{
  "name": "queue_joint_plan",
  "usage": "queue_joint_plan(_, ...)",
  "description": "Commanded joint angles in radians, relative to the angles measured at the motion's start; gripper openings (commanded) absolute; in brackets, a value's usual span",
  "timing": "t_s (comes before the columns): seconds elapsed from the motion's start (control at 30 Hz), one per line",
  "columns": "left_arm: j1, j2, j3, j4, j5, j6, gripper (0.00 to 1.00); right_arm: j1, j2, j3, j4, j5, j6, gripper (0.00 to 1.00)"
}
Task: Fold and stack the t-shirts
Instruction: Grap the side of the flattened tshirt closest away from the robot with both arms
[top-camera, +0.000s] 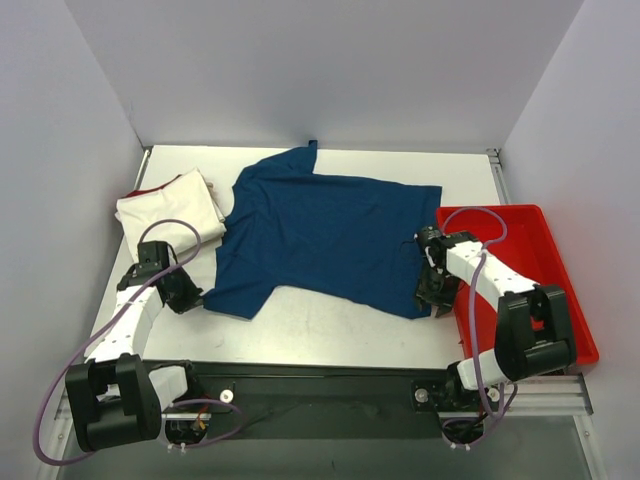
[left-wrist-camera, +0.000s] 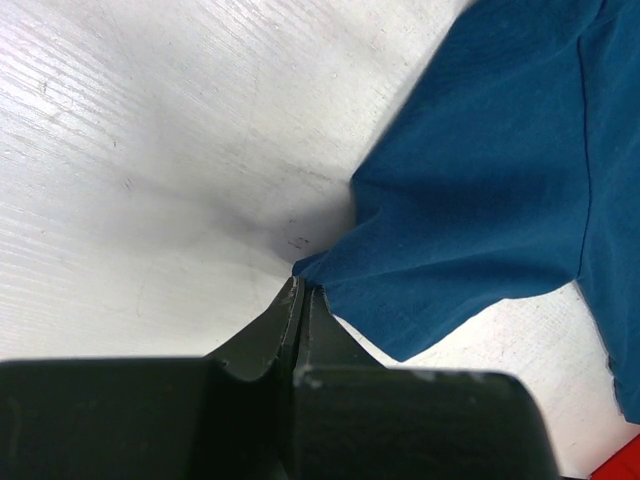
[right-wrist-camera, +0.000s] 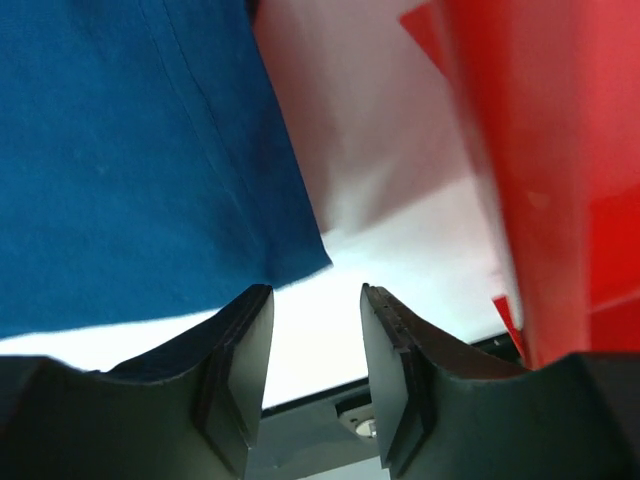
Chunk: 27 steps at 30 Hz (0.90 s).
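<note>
The dark teal-blue t-shirt (top-camera: 320, 235) lies spread flat in the middle of the table, with no print showing. The cream-white t-shirt (top-camera: 170, 212) with a red edge lies folded at the far left. My left gripper (top-camera: 190, 298) is shut on the tip of the teal shirt's near-left sleeve corner; in the left wrist view the cloth (left-wrist-camera: 490, 180) draws to a point at the closed gripper (left-wrist-camera: 300, 285). My right gripper (top-camera: 437, 300) is open and empty just past the shirt's near-right corner. In the right wrist view the shirt (right-wrist-camera: 130, 150) lies left of the gripper (right-wrist-camera: 315, 290).
A red plastic tray (top-camera: 530, 240) stands at the right, close beside my right gripper, and its wall fills the right of the right wrist view (right-wrist-camera: 530, 150). White walls enclose the table on three sides. The black rail with the arm bases runs along the near edge.
</note>
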<state>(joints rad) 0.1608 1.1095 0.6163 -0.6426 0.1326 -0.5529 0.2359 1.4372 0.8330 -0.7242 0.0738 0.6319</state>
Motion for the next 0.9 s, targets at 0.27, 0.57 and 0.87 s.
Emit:
queue_joint_plan(0.27, 0.008, 0.010, 0.037, 0.026, 0.019, 0.021, 0.00, -0.004, 0.121, -0.003, 0.048, -0.043, 0.008, 0.14)
queue_joint_plan(0.57, 0.009, 0.013, 0.037, 0.026, 0.018, 0.021, 0.00, -0.004, -0.081, 0.118, -0.260, 0.018, -0.047, 0.10)
queue_joint_plan(0.87, 0.011, 0.012, 0.036, 0.026, 0.022, 0.022, 0.00, -0.009, -0.118, 0.109, -0.291, 0.027, -0.040, 0.44)
